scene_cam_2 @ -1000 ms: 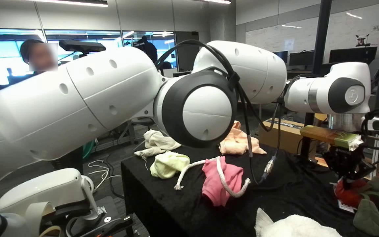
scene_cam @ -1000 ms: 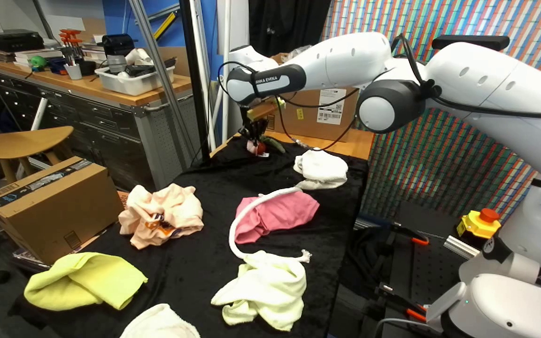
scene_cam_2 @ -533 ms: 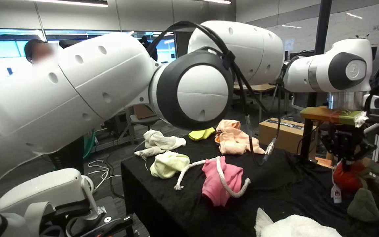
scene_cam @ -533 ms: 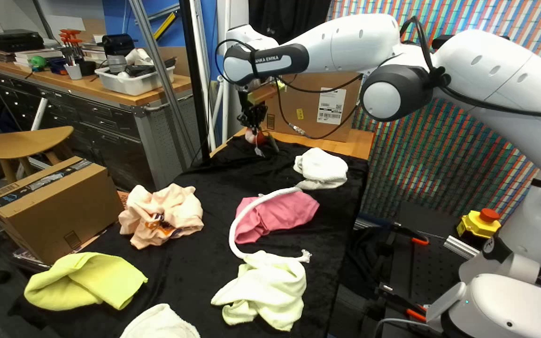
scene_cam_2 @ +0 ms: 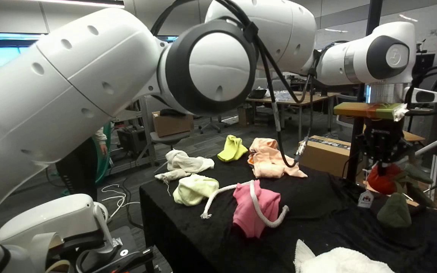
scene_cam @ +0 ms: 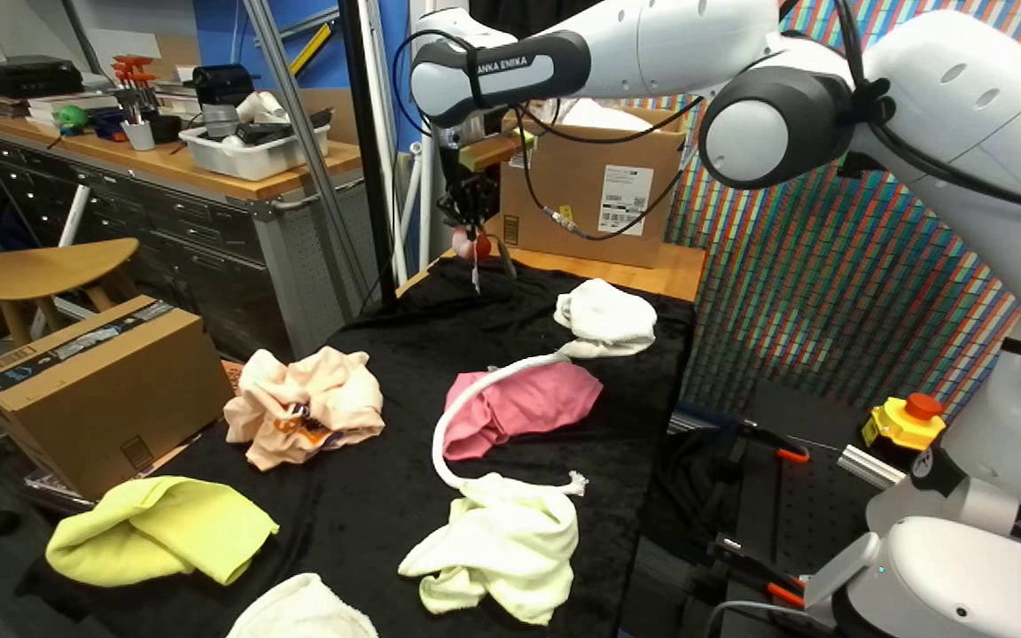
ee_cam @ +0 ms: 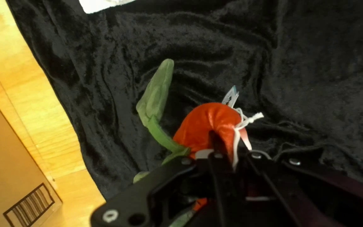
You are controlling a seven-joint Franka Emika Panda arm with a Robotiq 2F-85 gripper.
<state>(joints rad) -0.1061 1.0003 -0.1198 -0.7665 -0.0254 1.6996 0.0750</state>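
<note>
Gripper (scene_cam_2: pixel 382 170) rose, jaws clenched on the toy (ee_cam: pixel 200 126), lifting it higher over the cloth (ee_cam: pixel 307 72); the hold apparently bore its weight.

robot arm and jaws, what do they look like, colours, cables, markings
The arm is glossy white and rounded, with dark grey joint rings. Black cables are strapped along it. A dark panel carries white lettering; "EMIKA" is readable. An orange-brown and green block sits above the jaws, which are black and angular with silver screws.
</note>
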